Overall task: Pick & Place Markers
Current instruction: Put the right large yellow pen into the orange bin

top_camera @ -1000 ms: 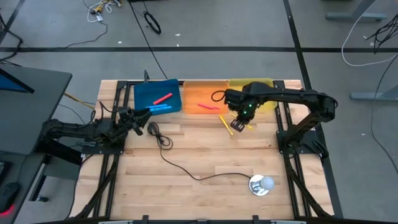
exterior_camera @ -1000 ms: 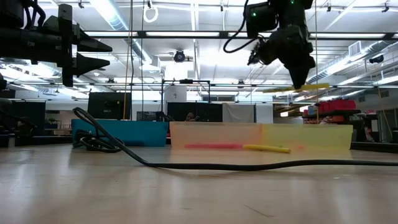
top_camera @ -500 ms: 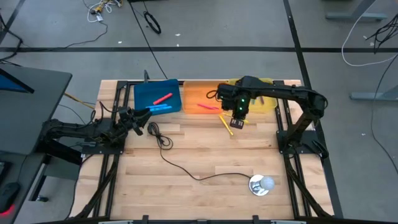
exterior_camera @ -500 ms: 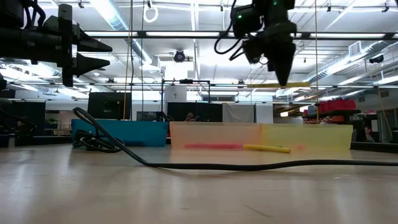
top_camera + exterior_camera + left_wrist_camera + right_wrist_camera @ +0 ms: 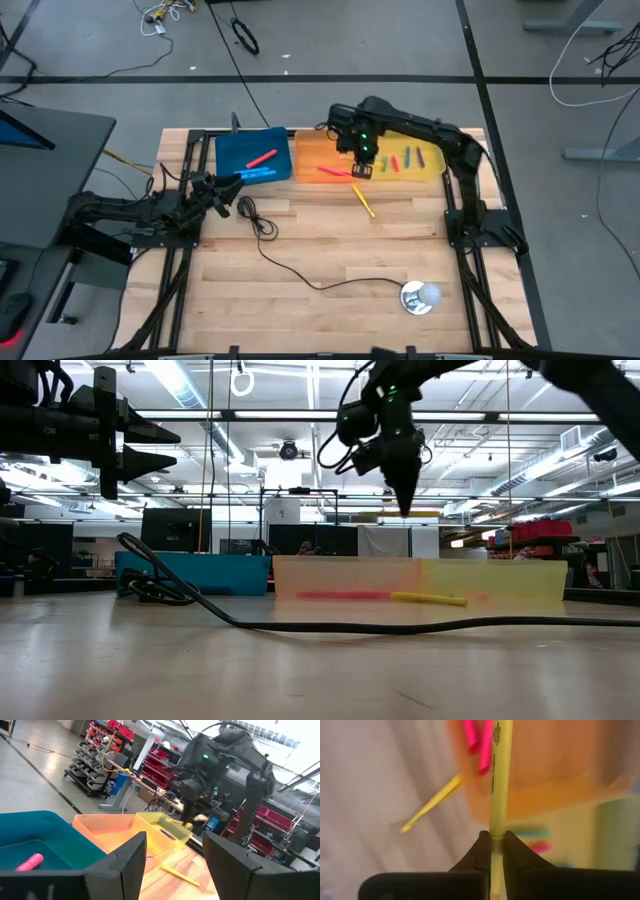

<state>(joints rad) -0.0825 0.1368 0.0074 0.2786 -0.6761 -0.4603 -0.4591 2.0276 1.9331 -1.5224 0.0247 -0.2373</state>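
The right gripper (image 5: 362, 170) hangs in the air over the orange tray (image 5: 310, 152), its fingers pinched tight on a yellow marker (image 5: 499, 775) that sticks straight out ahead of the fingertips (image 5: 481, 851). In the low view the same gripper (image 5: 405, 508) points down, well above the trays, with the marker lying level at its tip. Below and just ahead of it, inside the orange tray, lie pink markers (image 5: 333, 172). A second yellow marker (image 5: 363, 201) lies on the bare wooden table (image 5: 330, 250), just outside the tray on the near side of the gripper. Beside the gripper, toward the right arm's base, the yellow tray (image 5: 432, 170) holds a few coloured markers (image 5: 402, 160).

The left gripper (image 5: 228, 187) waits high over the table's left side, well apart from the right one, its fingers (image 5: 127, 860) standing partly apart and holding nothing. Just ahead of it sits the blue tray (image 5: 240, 150) with a pink marker (image 5: 262, 157) and two blue markers (image 5: 258, 173) inside. A black cable (image 5: 300, 275) runs from beside this gripper across the table to a round silver-white object (image 5: 420, 297).
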